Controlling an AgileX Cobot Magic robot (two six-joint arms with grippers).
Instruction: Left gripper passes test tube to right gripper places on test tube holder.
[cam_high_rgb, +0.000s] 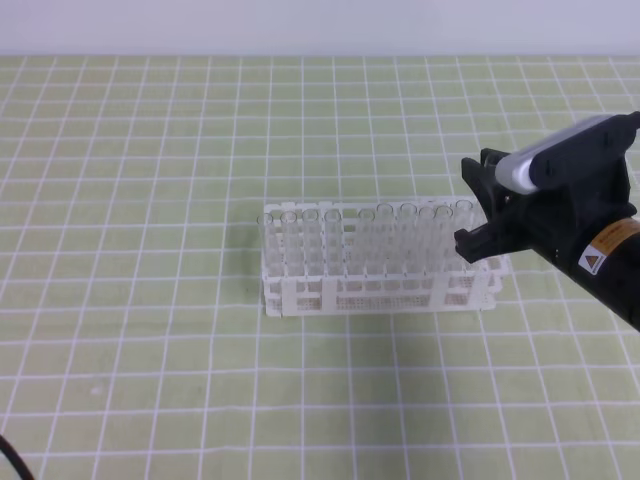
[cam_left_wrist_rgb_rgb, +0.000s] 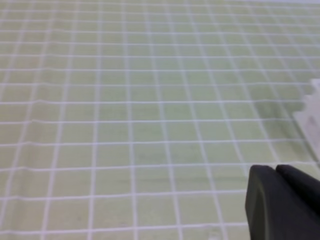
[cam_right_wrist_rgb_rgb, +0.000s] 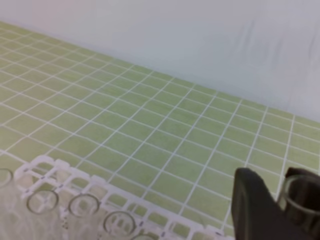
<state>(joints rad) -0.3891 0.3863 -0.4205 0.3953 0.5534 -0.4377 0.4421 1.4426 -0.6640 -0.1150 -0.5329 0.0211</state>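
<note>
1. The test tube (cam_right_wrist_rgb_rgb: 300, 200) showed its open rim at the lower right of the right wrist view, beside a black finger (cam_right_wrist_rgb_rgb: 252, 210) of the right pincer (cam_high_rgb: 478, 210).
2. That pincer was closed on the tube, at the right end of the test tube holder (cam_high_rgb: 380, 290) in the high view's centre.
3. The left pincer (cam_left_wrist_rgb_rgb: 285, 202) showed only as dark fingers at lower right of its wrist view; its opening could not be told.
4. The green grid desk (cam_high_rgb: 150, 350) lay beneath.

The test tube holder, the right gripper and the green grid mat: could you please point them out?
test tube holder (cam_high_rgb: 385, 296), exterior high view, front wall.
right gripper (cam_high_rgb: 487, 205), exterior high view, between its fingertips.
green grid mat (cam_high_rgb: 150, 150), exterior high view, bare area.
</note>
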